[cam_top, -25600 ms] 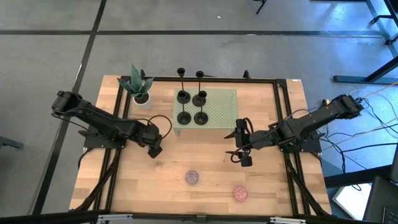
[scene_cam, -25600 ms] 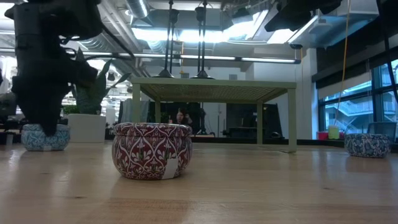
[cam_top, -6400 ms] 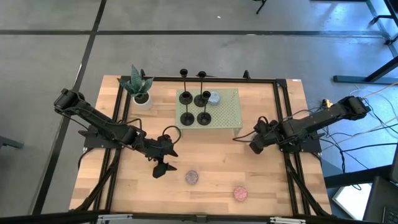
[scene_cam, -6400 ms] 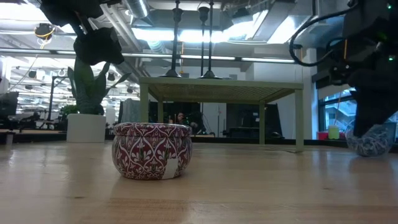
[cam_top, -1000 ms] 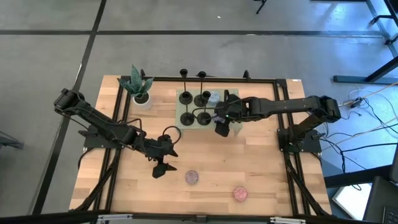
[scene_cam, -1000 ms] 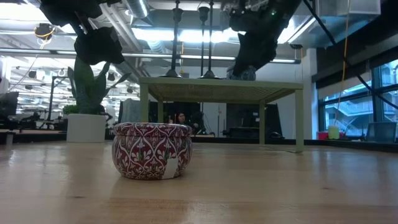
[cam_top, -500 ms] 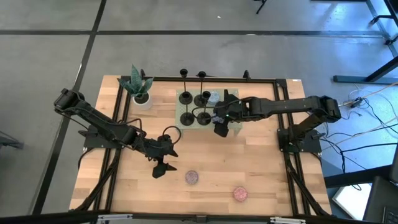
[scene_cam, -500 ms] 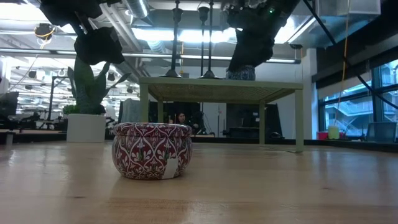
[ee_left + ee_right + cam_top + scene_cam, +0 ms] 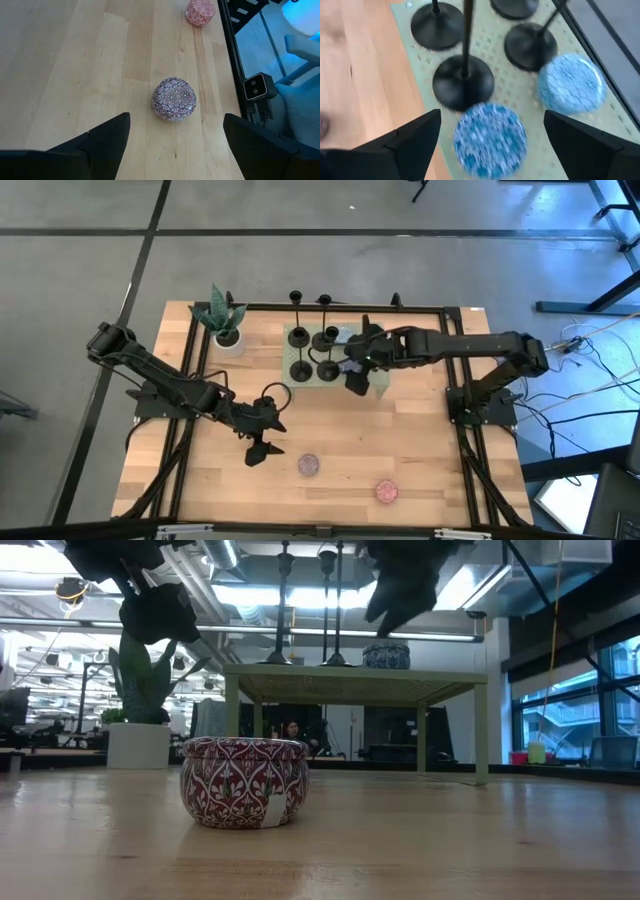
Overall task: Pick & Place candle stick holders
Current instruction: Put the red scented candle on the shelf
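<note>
Holders (image 9: 311, 350), stems upright, stand clustered on the green shelf (image 9: 375, 340), just ahead of the right gripper (image 9: 355, 380), jaws spread and empty. Left gripper (image 9: 262, 442), also spread, waits well apart.

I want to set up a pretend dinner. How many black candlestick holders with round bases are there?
4 matte-black candlestick holders, standing two-by-two on the pale green perforated stand: that one, its neighbour, and two more. None seems hidden.
</note>
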